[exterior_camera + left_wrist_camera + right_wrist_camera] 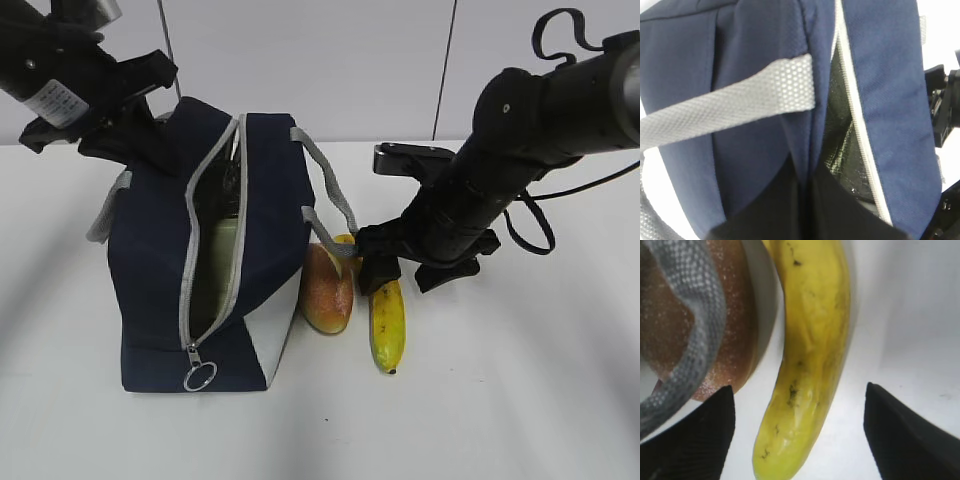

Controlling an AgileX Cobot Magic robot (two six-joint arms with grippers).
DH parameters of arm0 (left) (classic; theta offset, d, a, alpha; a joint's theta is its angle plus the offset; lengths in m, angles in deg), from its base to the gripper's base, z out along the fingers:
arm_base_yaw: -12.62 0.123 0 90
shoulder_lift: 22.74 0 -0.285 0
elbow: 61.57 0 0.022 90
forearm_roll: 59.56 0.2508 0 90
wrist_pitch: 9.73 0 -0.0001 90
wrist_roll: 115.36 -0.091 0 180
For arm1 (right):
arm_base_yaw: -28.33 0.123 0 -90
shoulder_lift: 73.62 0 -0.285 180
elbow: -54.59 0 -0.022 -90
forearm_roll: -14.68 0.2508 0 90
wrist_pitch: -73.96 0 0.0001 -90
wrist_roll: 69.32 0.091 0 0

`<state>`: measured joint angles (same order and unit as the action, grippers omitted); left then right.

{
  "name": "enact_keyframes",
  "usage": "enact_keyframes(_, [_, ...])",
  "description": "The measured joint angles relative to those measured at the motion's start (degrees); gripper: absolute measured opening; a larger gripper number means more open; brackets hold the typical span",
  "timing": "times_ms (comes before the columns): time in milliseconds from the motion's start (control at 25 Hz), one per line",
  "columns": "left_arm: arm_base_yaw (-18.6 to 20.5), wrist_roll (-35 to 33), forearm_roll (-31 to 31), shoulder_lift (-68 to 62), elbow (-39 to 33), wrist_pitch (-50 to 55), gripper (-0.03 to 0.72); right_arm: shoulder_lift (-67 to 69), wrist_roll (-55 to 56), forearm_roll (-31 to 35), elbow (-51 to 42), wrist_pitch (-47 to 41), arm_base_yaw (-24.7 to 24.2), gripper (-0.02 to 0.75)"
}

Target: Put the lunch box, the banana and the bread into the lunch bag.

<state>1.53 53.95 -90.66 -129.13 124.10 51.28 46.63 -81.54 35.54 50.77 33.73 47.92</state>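
The navy lunch bag (150, 250) stands left of centre with its zipper open. A pale sage-green lid of the lunch box (215, 265) shows inside the opening. My left gripper (150, 140) is shut on the bag's upper edge at the back; in the left wrist view its fingers (785, 205) pinch the navy fabric (755, 150). The bread (327, 288) lies on the table against the bag's right side. The banana (386, 322) lies right of it. My right gripper (800, 430) is open, low over the banana (810, 340), one finger on each side.
A grey strap handle (330, 195) of the bag hangs over the bread (735, 315) and shows in the right wrist view (695, 330). The metal ring pull (199, 377) sits at the bag's front bottom. The white table (500, 400) extends to the right and front.
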Motion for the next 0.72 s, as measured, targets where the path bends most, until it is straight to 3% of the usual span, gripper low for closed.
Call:
enact_keyframes(480, [0.0,0.0,1.0,0.0,0.0,0.0,-0.003,8.4,1.9,-3.2,8.7,-6.1,0.0,0.577])
enact_keyframes(560, [0.0,0.0,1.0,0.0,0.0,0.1,-0.003,8.7,2.0,-3.2,8.7,-6.3,0.0,0.547])
enact_keyframes(720, [0.0,0.0,1.0,0.0,0.0,0.1,-0.003,8.8,2.1,-3.3,8.9,-6.4,0.0,0.414])
